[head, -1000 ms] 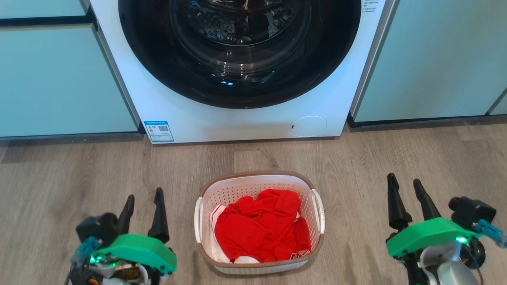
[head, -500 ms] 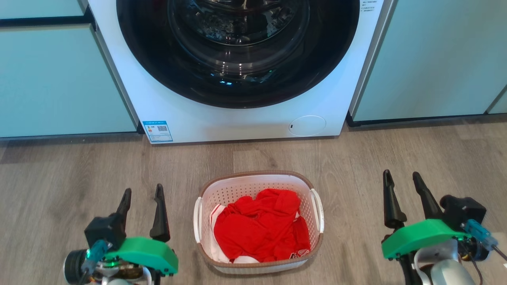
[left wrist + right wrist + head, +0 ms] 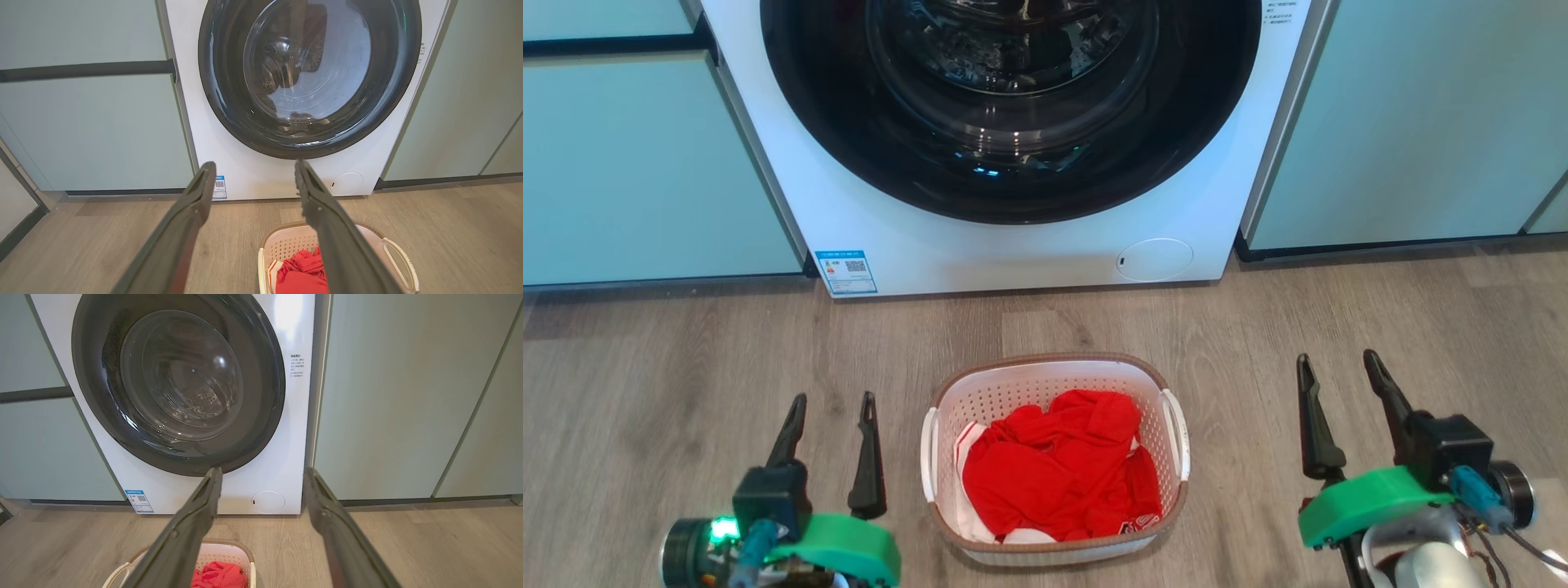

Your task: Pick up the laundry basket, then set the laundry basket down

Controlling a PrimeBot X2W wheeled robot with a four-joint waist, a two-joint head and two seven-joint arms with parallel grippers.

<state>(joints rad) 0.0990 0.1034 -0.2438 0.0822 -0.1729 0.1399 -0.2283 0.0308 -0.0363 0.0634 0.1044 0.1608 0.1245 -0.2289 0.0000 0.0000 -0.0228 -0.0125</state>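
The laundry basket (image 3: 980, 400) stands on the wood floor in front of the washer, white with perforated walls, a brown rim and two white side handles. Red clothing (image 3: 1062, 465) lies inside it. My left gripper (image 3: 834, 400) is open just left of the basket's left handle, apart from it, fingers pointing toward the washer. My right gripper (image 3: 1337, 361) is open well to the right of the basket, with bare floor between. The left wrist view shows the basket (image 3: 286, 245) low between and right of its fingers (image 3: 192, 204); the right wrist view shows the basket (image 3: 220, 549) at the bottom left.
A white front-loading washer (image 3: 1013, 245) with a dark round door (image 3: 1013, 106) stands directly behind the basket. Pale green cabinet fronts (image 3: 645, 163) flank it on both sides. Wood floor (image 3: 686, 359) stretches left and right of the basket.
The left gripper has turned at the wrist, so its fingers look thinner. The right gripper has shifted a little left toward the basket. The basket has stayed put.
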